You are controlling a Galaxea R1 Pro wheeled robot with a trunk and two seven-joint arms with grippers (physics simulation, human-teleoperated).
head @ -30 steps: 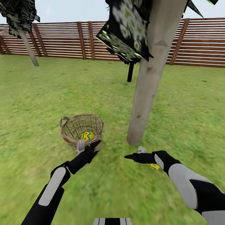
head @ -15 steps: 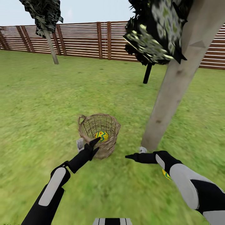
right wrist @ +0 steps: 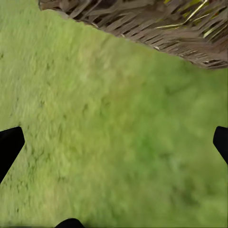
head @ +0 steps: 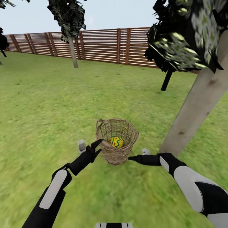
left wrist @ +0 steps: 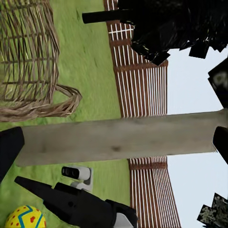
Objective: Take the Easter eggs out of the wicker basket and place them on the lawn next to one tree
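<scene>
Since a second ago, the view has been swung leftward, so the wicker basket (head: 117, 141) is now seen nearer the frame's middle. One Easter egg (head: 116, 142) is seen inside the basket; another (left wrist: 24, 217) lies on the lawn (head: 47, 104) near the tree (head: 196, 107). Beside the basket, the left gripper (head: 91, 147) and right gripper (head: 138, 155) are held spread wide, nothing between their jaws.
</scene>
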